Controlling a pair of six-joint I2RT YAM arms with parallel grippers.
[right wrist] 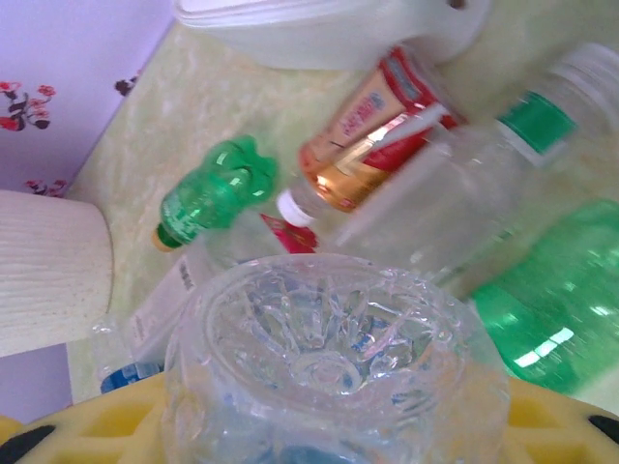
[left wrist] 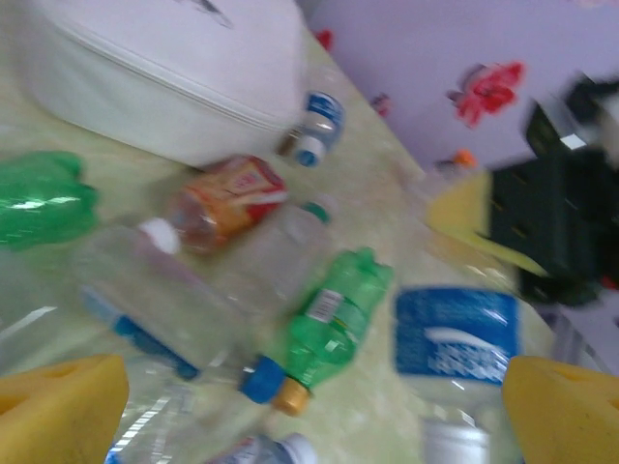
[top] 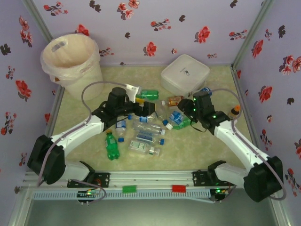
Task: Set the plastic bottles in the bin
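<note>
Both arms lean in from the near edge toward the middle of the tabletop, so that their wrists almost meet over the heap of bottles. The left arm stretches up and to the right. The left gripper hangs spread wide above the pile, its yellow pads well apart with nothing clamped between them. The right arm reaches up and to the left, and the right gripper is clenched around a clear bottle. That bottle's dimpled base faces back at the wrist, so its long axis runs straight out along the fingers, cap end away. The other bottles lie on their sides between the two arms. A green bottle lies a little apart beside the left arm, its length running near to far. A second green bottle lies crosswise by the left wrist, and a red-labelled bottle lies just in front of the white box. The bin stands upright in the far left corner, well apart from the pile.
</note>
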